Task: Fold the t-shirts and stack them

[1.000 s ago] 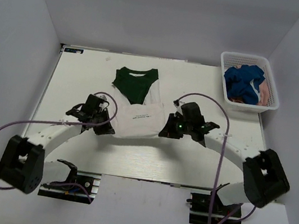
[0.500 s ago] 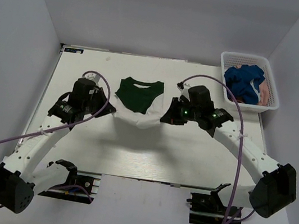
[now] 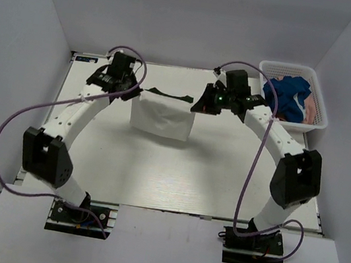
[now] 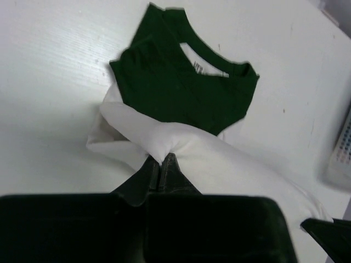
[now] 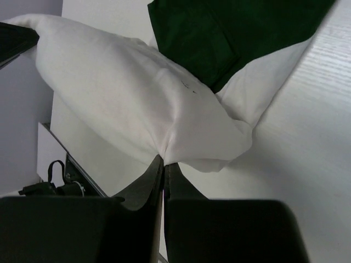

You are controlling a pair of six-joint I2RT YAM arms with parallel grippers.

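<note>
White walls (image 3: 180, 19) enclose a pale surface (image 3: 155, 175). Cream shirt (image 3: 161, 117): far middle, lower edge lifted over its green collar (image 4: 219, 64). Left pincer (image 4: 163, 164) and right pincer (image 5: 163, 165) are each clamped shut on a corner. Advice: lay both corners down evenly and level. Basket (image 3: 296, 126), far right, holds the blue shirt (image 3: 286, 96) and pink shirt (image 3: 312, 112).

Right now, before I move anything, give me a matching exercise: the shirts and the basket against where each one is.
1 cream shirt
2 blue shirt
3 pink shirt
4 basket

A far right corner of the table
B pinched at two spots by shut jaws
C heaped in the basket
D peeking out at the basket's right side

Pairs: 1-B, 2-C, 3-D, 4-A
</note>
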